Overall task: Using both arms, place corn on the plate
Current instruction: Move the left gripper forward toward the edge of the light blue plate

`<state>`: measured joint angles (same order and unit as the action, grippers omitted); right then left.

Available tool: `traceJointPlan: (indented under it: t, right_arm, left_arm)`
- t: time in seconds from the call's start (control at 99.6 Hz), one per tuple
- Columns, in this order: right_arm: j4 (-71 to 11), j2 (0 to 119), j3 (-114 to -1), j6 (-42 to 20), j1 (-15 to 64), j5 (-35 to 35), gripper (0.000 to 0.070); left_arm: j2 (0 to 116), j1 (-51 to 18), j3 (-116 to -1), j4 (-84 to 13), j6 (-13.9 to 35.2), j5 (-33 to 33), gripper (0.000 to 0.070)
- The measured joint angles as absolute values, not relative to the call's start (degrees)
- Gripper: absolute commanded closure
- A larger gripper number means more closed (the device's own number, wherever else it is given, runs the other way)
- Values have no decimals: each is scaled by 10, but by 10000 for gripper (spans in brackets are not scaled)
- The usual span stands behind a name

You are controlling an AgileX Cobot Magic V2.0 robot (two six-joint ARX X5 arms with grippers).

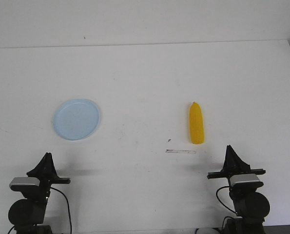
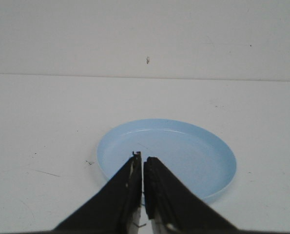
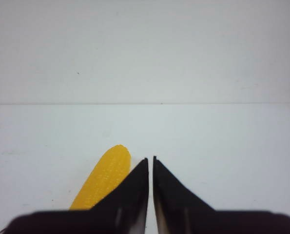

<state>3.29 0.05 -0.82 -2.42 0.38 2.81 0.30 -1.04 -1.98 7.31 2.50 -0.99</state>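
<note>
The yellow corn [image 1: 197,123] lies on the white table right of centre, its tapered tip pointing away from me. The pale blue plate [image 1: 76,119] sits to the left, with nothing on it. My left gripper [image 1: 48,157] hangs near the front edge, short of the plate [image 2: 166,156], jaws shut and holding nothing [image 2: 142,157]. My right gripper [image 1: 229,148] is near the front right, shut and holding nothing [image 3: 150,158]. In the right wrist view the corn [image 3: 103,178] lies beside the fingers, partly hidden behind one of them.
A short strip of clear tape [image 1: 181,151] and a small dark speck [image 1: 169,140] mark the table just in front of the corn. The table's far edge [image 1: 145,44] meets a pale wall.
</note>
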Motion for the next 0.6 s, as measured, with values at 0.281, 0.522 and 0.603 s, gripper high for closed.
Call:
traceJointPlan:
  t: [0.281, 0.522, 0.603]
  right_arm:
    - [33, 1, -8, -24, 4, 28, 687]
    - [33, 1, -8, -24, 4, 28, 687]
    - [33, 1, -8, -24, 4, 28, 687]
  left_arm:
    - [3, -10, -20, 77, 25, -10, 699]
    - [3, -10, -21, 113, 36, -7, 699]
    - [4, -10, -25, 106, 39, -1, 699]
